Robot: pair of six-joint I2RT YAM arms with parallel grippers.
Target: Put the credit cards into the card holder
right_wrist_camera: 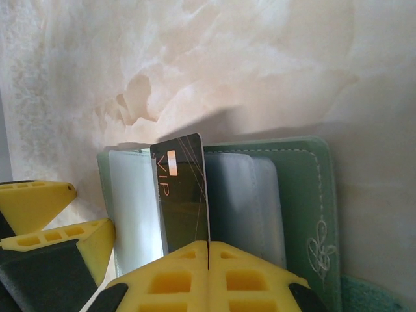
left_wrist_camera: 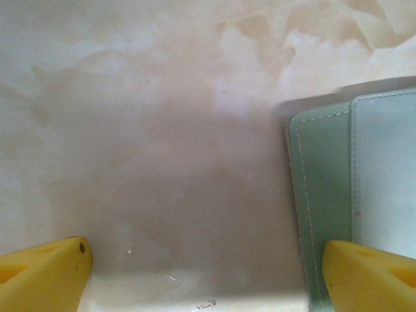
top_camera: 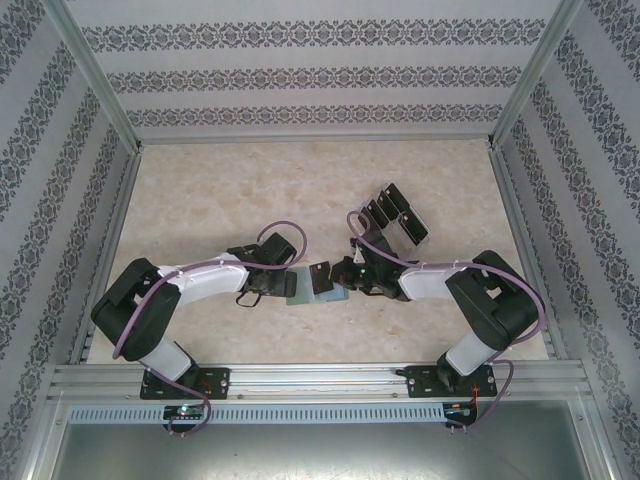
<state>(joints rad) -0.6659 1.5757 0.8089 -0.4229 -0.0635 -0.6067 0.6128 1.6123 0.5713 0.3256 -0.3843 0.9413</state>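
Seen from above, the card holder (top_camera: 301, 289) lies open at the ctr of the marble-look tabletop (top_camera: 200, 190). Both arms (top_camera: 200, 280) meet over it & cover just its ends, so most of it shows, pale green-grey, btwn the two hands. In both wrist views its near end is cut off by the frame or hidden behind fingers. I can't make out a closing tab.

One credit card (right_wrist_camera: 182, 195), black w/ "VIP" in pale letters, stands on edge over the card holder's inner pockets. Its lower end is hidden inside the right hand (right_wrist_camera: 208, 260), which is clenched on it, fingers pressed together w/ the card in the seam.

The left hand (left_wrist_camera: 208, 279) is released & grasps nothing. Its 2 yellow fingertips are spread wide. One overlaps the card holder's stitched edge (can't tell if it touches); the other is well apart from it, over bare tabletop.

Count: 1 card holder, 1 card in the grip, 1 clear rack (top_camera: 415, 232) beyond & to the right of the card holder. Approx. 4 more credit cards (top_camera: 392, 197) stand in the rack; they're too small to count for sure.

The right wrist view gives the VIP lettering & an embossed flourish on the card holder's right flap, both unreadable from above. The left wrist view gives the stitching & a paler inner panel. In the right wrist view, 2 more yellow pieces (right_wrist_camera: 39, 208) sit left of the card holder; can't tell whose they are.
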